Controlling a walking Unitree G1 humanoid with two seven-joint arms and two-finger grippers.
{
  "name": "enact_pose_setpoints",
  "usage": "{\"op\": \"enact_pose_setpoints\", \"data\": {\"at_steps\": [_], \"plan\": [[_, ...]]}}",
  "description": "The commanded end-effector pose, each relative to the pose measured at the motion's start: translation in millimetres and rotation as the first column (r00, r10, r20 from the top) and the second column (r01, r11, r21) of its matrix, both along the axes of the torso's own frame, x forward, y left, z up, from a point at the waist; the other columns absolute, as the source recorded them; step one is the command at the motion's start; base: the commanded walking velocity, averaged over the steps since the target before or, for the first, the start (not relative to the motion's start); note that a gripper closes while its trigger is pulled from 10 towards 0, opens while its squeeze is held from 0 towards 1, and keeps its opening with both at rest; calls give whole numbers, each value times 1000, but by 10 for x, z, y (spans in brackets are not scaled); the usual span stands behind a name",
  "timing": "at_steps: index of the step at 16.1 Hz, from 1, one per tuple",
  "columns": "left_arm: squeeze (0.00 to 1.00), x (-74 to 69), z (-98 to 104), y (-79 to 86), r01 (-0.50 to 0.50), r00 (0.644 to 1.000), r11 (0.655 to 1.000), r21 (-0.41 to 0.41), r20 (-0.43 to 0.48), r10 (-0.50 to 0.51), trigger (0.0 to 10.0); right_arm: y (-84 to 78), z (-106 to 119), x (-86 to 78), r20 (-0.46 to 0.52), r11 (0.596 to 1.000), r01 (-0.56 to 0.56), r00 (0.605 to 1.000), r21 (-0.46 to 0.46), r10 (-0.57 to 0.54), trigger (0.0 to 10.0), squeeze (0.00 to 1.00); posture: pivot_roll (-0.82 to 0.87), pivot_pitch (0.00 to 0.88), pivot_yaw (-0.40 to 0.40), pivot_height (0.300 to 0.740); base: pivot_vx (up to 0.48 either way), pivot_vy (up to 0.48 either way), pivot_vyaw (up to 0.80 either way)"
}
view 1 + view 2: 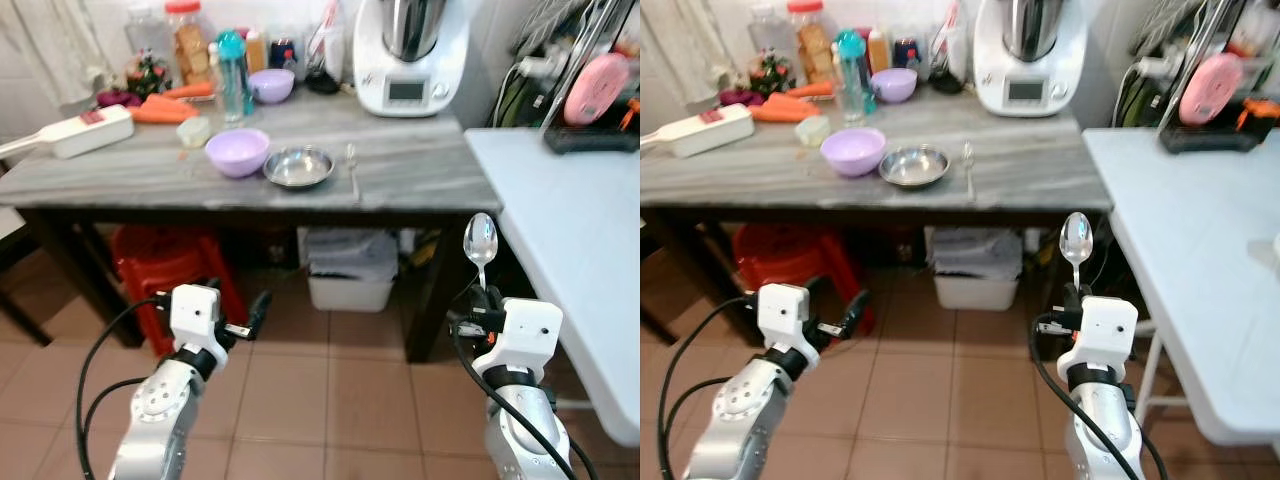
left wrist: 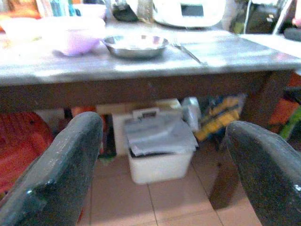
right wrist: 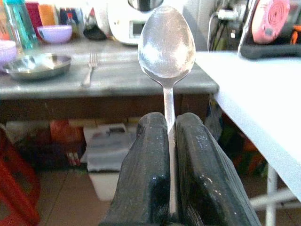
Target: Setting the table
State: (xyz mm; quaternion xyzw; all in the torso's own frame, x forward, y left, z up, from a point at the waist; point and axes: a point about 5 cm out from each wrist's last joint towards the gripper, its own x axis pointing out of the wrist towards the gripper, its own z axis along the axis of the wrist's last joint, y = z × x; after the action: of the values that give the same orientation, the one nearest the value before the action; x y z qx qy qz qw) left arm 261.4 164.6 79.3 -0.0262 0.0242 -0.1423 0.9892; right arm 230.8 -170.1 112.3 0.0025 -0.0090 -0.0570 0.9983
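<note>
Two lilac bowls sit on the grey surface (image 1: 420,170), one lilac bowl (image 1: 237,152) near the front edge and a second lilac bowl (image 1: 271,85) toward the back edge, with one steel bowl (image 1: 298,166) and one fork (image 1: 352,165) beside the nearer one. There is one spoon (image 1: 481,243), pinched upright in the right claw (image 1: 484,296), and two claws in all counting the left claw (image 1: 250,318), whose fingers stand apart. Along the back edge I count one white kitchen machine (image 1: 410,52), one teal bottle (image 1: 233,75) and three carrots (image 1: 165,106), and under the surface one red stool (image 1: 165,272) and one white bin (image 1: 350,268).
</note>
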Motion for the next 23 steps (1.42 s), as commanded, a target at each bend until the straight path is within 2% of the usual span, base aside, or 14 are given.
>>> {"op": "enact_pose_setpoints", "data": {"at_steps": [1,7,10,23], "plan": [[0,-11,4,89,-34,999,999,14,-7,34,10000,71,46,23,15,1000,-27,1000,8,26,10000,0,-22,0,25,740,259,0,-644],[0,15,25,46,-31,1000,1000,5,-1,31,10000,86,56,63,14,999,-40,999,-12,41,10000,0,-22,0,24,740,258,0,-83],[0,26,32,28,-23,1000,1000,3,0,23,10000,89,71,88,26,999,-36,999,-10,36,10000,0,-21,0,27,740,257,0,675],[0,59,44,-40,10,1000,1000,-5,-1,-10,10000,112,85,147,41,999,-41,998,-4,41,10000,0,-17,0,31,740,281,0,36]]}}
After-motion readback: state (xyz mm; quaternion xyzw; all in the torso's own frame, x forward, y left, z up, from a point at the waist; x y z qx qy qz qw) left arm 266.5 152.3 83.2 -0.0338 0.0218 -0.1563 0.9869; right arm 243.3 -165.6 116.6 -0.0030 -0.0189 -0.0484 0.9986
